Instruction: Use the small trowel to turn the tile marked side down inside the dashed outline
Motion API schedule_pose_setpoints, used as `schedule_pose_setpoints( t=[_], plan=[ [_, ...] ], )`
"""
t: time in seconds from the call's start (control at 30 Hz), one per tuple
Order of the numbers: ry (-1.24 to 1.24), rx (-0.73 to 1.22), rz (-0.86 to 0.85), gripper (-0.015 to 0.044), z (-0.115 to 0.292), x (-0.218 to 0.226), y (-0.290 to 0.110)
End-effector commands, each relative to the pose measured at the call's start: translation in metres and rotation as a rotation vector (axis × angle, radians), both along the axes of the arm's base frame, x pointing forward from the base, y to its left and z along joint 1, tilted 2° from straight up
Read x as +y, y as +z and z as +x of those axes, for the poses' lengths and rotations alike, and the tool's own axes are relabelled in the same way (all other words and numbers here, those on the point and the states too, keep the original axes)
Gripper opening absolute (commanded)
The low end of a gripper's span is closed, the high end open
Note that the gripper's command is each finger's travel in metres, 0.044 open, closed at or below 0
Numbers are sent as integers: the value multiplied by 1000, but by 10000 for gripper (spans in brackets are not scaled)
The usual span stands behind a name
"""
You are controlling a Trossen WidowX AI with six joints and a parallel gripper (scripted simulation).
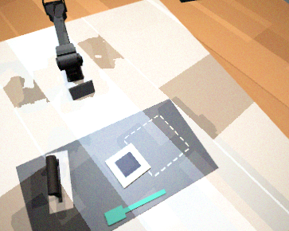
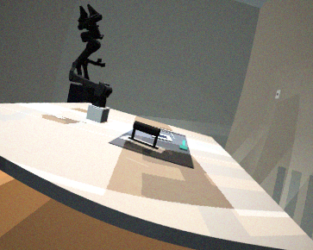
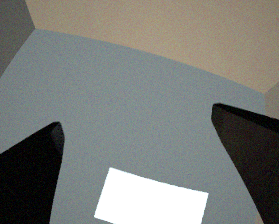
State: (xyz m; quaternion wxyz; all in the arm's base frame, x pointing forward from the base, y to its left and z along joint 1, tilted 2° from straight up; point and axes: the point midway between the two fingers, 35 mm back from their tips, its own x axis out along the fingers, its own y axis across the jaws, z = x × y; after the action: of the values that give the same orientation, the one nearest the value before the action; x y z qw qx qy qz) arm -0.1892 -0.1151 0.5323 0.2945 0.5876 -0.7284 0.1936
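Note:
The tile (image 1: 127, 164) (image 2: 165, 136) lies flat on the dark mat (image 1: 91, 153) (image 2: 181, 159), its dark square facing up inside a white border. Its right edge overlaps the left side of the dashed outline (image 1: 159, 116); most of the tile is outside. The green trowel (image 1: 115, 215) (image 2: 184, 145) lies flat near the mat's edge, its thin handle pointing right in the top view. My gripper (image 2: 84, 8) (image 3: 138, 121) is open and empty, raised high above the table and far from tile and trowel. The top view cuts it off at the top edge.
A black bar on a low stand (image 1: 52, 175) (image 2: 146, 128) is on the mat's left part in the top view. The arm's base stands on a grey block (image 2: 97, 113) behind the mat. The wrist view shows only the fingers, ceiling, walls and a white panel (image 3: 150, 195).

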Motion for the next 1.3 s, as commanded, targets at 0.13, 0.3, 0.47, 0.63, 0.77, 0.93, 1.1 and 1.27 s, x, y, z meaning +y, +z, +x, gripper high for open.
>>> schedule_pose_setpoints(
  t=[0.13, 0.3, 0.47, 0.63, 0.77, 0.93, 1.1, 1.27],
  plan=[
    [0, 0, 0, 269, 0, 0, 0],
    [0, 0, 0, 137, 0, 0, 0],
    [0, 0, 0, 100, 0, 0, 0],
    [0, 0, 0, 100, 0, 0, 0],
    [0, 0, 0, 21, 0, 0, 0],
    [0, 0, 0, 0, 0, 0, 0],
    [0, 0, 0, 0, 0, 0, 0],
    [0, 0, 0, 0, 0, 0, 0]
  ],
)
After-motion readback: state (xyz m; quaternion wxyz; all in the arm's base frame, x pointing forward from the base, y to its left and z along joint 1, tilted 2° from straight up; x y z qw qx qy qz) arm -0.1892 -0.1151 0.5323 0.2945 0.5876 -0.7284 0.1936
